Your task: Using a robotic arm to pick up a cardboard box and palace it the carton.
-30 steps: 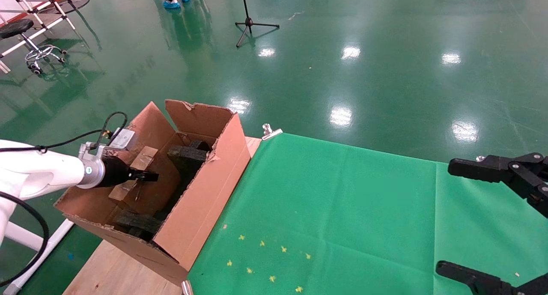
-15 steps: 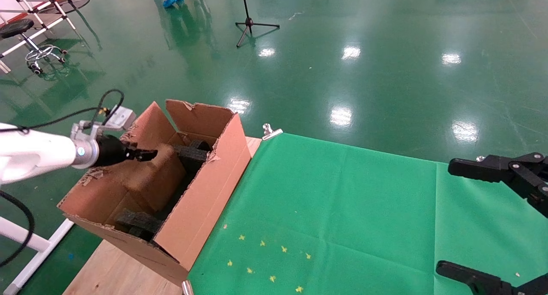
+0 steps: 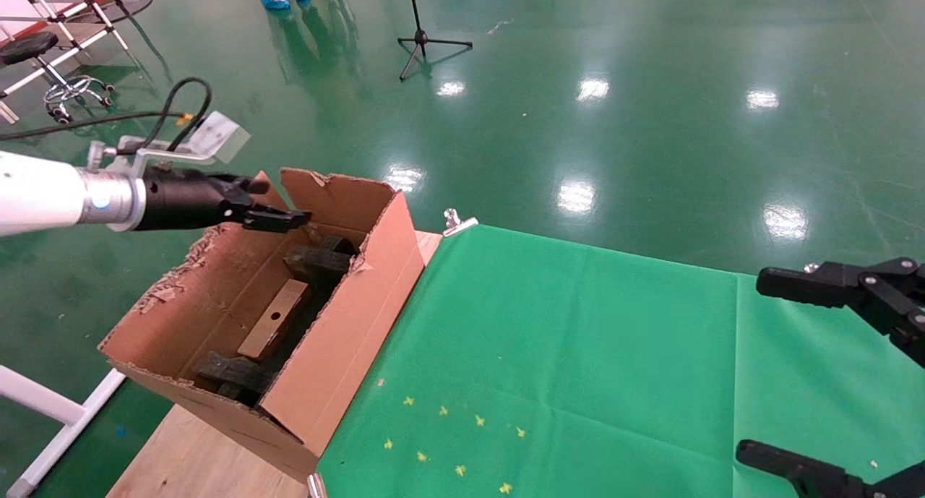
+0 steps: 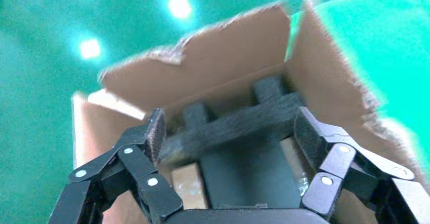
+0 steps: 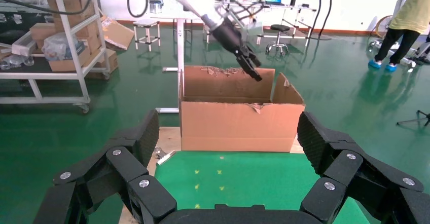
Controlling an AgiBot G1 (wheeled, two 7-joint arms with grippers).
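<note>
Cardboard box (image 3: 273, 329), small, closed: lodged aslant inside the carton (image 3: 347, 324) at the worktop's left edge, among black foam pieces (image 3: 318, 261). Judged light, rigid, scuffed; best gripped across its long faces. Left hand (image 3: 278, 218) held empty and spread above the carton's far flap; right hand (image 5: 228, 148) parked open at the worktop's right edge.

Lighting: bright, even, from overhead. Glare: white patches of reflected lamps on the glossy floor (image 3: 650, 122), also as blurred spots beyond the left gripper (image 4: 228, 127). Shadows: soft; inside of the carton (image 3: 347, 317) dim. Focus: head and right wrist views sharp; left wrist view smeared, carton (image 4: 228, 77) edges and foam (image 4: 228, 127) between the jaws soft.
</note>
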